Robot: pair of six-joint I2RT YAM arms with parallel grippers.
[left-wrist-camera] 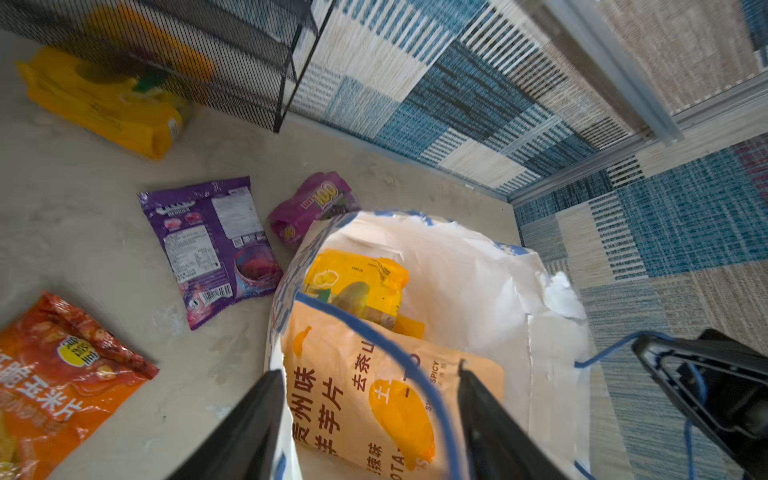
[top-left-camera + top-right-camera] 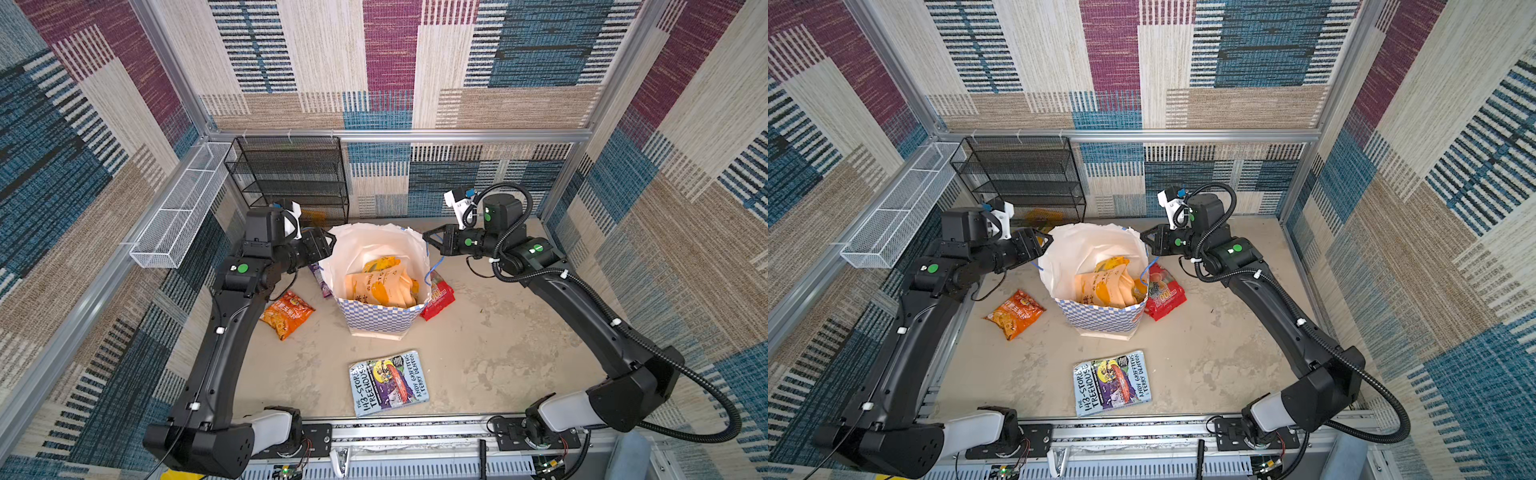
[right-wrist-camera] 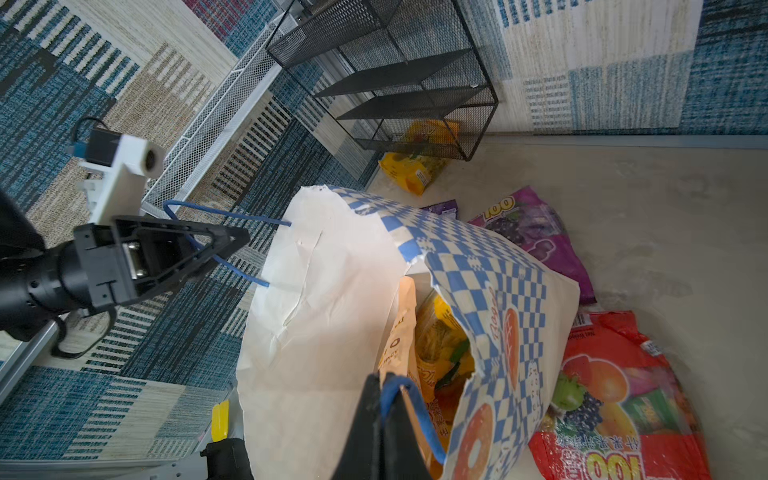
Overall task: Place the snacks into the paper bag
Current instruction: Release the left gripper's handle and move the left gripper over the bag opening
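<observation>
Right pincer [image 3: 384,380] clamped on one cord handle [image 3: 419,415], left pincer [image 1: 372,370] parted, other cord [image 1: 376,338] loose between — likely spreading paper bag [image 2: 376,318] mouth.

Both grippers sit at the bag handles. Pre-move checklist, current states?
1. Right gripper grip: ok, shut on right cord handle.
2. Left gripper grip: not ok, jaws open, left cord handle between them.
3. Paper bag upright, mouth open: ok.
4. All snacks inside: not ok; orange packet, red packet, flat purple packet, puffy purple packet, yellow packet lie outside.
5. Bag rim intact: not ok, ragged tears.
6. Book clear of bag: ok.
</observation>
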